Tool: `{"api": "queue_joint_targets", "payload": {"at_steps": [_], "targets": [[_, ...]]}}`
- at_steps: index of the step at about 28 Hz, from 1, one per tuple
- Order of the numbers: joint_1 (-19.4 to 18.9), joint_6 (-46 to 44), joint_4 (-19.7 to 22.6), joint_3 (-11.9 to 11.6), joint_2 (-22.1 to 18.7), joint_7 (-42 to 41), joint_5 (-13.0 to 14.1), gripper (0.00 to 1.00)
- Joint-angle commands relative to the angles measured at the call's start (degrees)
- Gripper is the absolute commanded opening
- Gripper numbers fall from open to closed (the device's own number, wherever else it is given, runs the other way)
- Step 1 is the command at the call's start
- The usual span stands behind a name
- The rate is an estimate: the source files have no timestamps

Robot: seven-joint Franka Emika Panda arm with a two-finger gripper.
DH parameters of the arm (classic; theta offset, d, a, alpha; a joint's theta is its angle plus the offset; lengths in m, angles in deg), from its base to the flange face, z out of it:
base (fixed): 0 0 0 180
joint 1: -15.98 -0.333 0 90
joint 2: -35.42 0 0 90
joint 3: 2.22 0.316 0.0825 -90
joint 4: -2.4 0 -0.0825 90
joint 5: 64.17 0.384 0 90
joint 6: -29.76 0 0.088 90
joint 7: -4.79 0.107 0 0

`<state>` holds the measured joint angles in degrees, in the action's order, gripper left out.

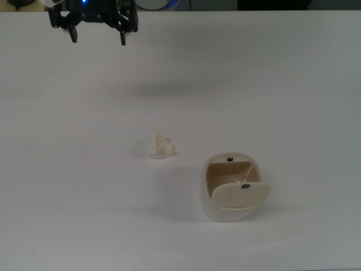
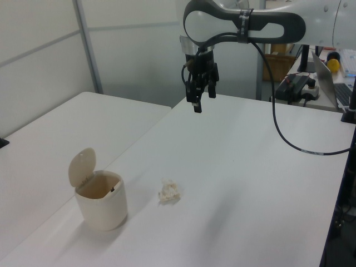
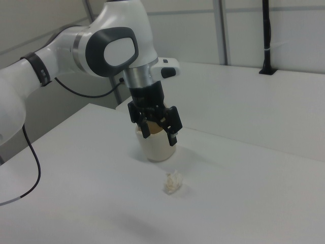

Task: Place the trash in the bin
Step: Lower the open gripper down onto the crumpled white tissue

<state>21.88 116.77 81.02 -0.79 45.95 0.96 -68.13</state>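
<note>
Clearly the trash point(image 1: 161, 146), a light, soft paper wad mid-desk just beside the open bin point(image 1: 234, 189), should pinch easily across its middle; the claw point(image 1: 97, 37) hangs wide and empty.

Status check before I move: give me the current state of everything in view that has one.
gripper: open, empty, raised above the table, away from both items.
trash: crumpled, lying loose on the table, apart from the bin.
bin: upright, nothing visible inside.
flap lid: tilted open.
</note>
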Motion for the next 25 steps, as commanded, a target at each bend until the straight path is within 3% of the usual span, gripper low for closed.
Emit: {"api": "queue_joint_targets", "payload": {"at_steps": [1,11,20,25], "targets": [[0.6,0.6,0.4,-0.3,0.1,-1.9,6.4,1.00],[0.5,6.2,1.6,-0.1,4.3,-1.9,6.7,1.00],[-0.4,11.7,2.7,0.5,10.8,-3.7,5.7,0.97],[-3.3,17.7,5.0,0.5,13.5,-3.0,5.3,0.95]]}}
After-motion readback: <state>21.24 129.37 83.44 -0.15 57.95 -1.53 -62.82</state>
